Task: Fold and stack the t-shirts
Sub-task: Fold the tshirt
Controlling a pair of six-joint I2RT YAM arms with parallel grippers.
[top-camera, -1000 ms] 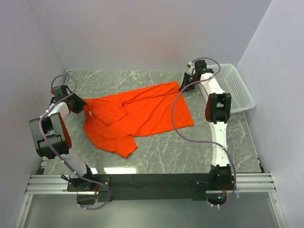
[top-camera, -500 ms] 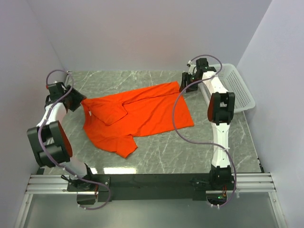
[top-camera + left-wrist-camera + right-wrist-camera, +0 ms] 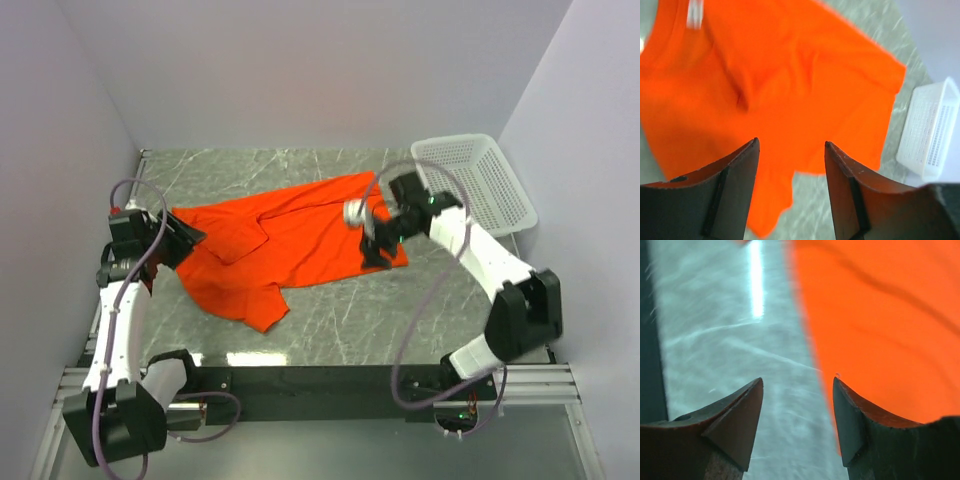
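A: Well, starting at the left: plain pale left wall (image 3: 60, 120), then grey marbled table (image 3: 400, 320) with a bright glare toward its near edge.
B: And the left gripper (image 3: 186, 240)?
A: Hovering above the left rim of the t-shirt (image 3: 300, 240), jaws apart, gripping nothing.
B: T-shirt itself?
A: Orange-red, spread rumpled across mid-table, partly folded over itself at the left. White neck label (image 3: 694, 12) blurred, unreadable.
B: Further right?
A: Right gripper (image 3: 376, 250) over the shirt's right edge, fingers likewise spread and empty. White mesh basket (image 3: 480, 180) in the far right corner, beside the right wall (image 3: 590, 150). Black rail (image 3: 320, 380) along the near edge.
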